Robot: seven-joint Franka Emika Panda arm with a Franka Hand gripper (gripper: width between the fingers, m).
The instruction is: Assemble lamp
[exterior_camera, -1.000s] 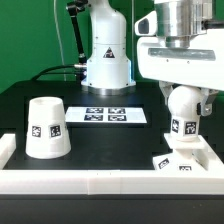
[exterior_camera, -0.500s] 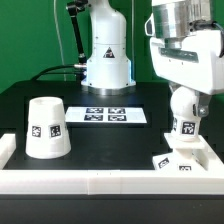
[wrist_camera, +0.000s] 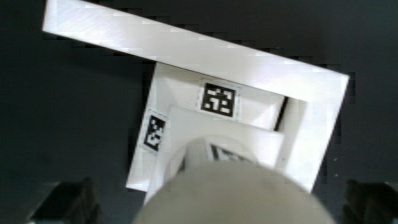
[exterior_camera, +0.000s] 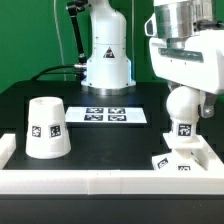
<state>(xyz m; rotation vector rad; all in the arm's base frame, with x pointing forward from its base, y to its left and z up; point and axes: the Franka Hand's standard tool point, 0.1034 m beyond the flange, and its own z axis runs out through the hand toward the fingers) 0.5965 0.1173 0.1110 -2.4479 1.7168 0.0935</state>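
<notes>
The gripper straddles the bulb, jaws spread, not touching it. The bulb stands upright on the base. Seemingly the bulb is being seated; next, clamp and twist squarely.

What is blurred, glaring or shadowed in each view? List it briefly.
Exterior view: even light, the shade and base fairly sharp. Wrist view: the bulb looms close and out of focus, the dark fingers are smeared, and the base's tags look crisp.
</notes>
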